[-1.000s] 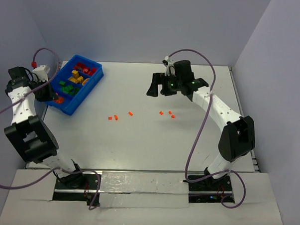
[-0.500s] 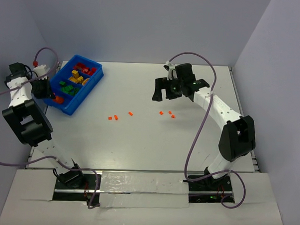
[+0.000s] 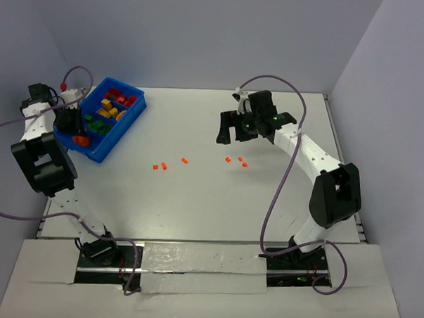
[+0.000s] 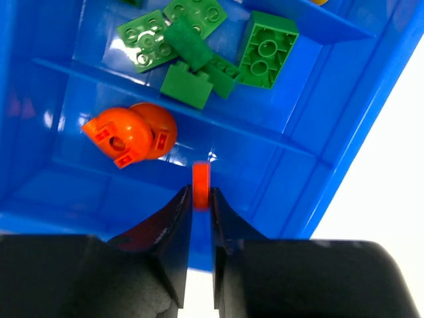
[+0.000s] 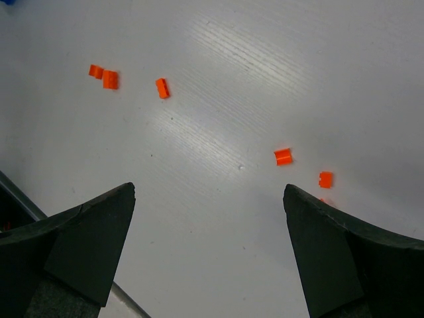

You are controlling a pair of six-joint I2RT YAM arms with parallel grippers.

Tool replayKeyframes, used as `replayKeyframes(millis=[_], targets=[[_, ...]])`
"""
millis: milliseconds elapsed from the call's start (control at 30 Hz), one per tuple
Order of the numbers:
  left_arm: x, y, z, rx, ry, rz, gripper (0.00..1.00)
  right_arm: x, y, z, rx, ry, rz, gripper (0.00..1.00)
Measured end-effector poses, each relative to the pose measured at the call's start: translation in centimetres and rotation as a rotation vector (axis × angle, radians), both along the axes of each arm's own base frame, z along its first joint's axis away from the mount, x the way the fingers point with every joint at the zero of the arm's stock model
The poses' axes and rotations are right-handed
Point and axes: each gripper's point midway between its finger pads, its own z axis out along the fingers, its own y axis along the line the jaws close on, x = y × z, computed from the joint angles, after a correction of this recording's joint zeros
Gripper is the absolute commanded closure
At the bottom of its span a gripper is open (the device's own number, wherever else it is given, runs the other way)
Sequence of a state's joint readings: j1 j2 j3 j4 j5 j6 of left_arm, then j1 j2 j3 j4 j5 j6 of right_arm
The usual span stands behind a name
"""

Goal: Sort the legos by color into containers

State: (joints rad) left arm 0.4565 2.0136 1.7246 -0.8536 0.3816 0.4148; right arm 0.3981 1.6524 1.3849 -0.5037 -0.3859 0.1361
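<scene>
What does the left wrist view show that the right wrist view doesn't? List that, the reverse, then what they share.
Only left wrist: the inside of the blue bin, green bricks in one compartment, orange rounded pieces in the next, a small orange piece at the tips of the left gripper. Only right wrist: loose orange bits on the table, the right gripper wide open. Both: some of the blue bin, the white table and orange plastic.

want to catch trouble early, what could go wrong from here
1. The orange bit at the left gripper's tips hangs close to the blue bin's outer wall; it may bounce out.
2. Two loose bits lie almost touching on the table; a pinch by the open right gripper could knock one away.
</scene>
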Motion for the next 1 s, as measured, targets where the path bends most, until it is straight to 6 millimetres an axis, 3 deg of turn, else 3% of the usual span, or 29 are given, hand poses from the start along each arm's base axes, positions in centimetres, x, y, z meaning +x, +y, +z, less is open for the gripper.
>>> replayKeyframes(millis=[300,533,667,767,900,1000], targets=[[0.5,-0.3,-0.8,0.006,0.019,-0.011,0.6,-0.1,-0.5,-0.3,-0.01,0.014,-0.006,0.0],[0.8,-0.5,-0.1,-0.005,0.001,-0.019,0.55,-0.1,-1.2,-0.9,-0.05,0.005,-0.004,0.02],[2.0,-1.0,3.0,-0.017,-0.081,-0.026,0.55,-0.5,-3.2,-3.6,-0.167,0.01,-0.007,0.19],[2.3,-2.6,6.8,0.004,-0.169,-0.053,0.53,-1.9,-5.7,-6.8,-0.298,0.049,0.004,0.31],[1.8,-6.9,12.4,0.049,-0.308,-0.137,0.53,-3.7,-8.4,-10.6,-0.441,0.119,0.034,0.42],[0.9,-11.0,16.0,0.063,-0.402,-0.224,0.53,-4.2,-9.4,-12.2,-0.493,0.155,0.055,0.45]])
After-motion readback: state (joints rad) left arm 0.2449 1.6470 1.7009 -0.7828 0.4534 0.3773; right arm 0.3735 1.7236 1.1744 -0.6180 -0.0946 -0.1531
